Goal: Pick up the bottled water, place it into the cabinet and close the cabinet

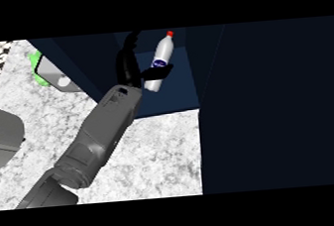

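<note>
Head view: left hand (131, 63) reaches into the dark cabinet (169, 102), fingers open beside the water bottle (160, 61), which stands tilted inside, red cap up. Cabinet door (272, 101) stands open at the right; speckled counter (159, 155) lies below.

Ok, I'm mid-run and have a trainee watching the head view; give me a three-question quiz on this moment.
1. True or false: the bottled water lies flat on the counter.
2. What colour is the bottle's cap? A) green B) red C) black
3. Fill in: the hand is beside the bottle inside the open ____.

Key:
1. False; it is upright, slightly tilted, beside the hand, which is open.
2. B
3. cabinet
</note>
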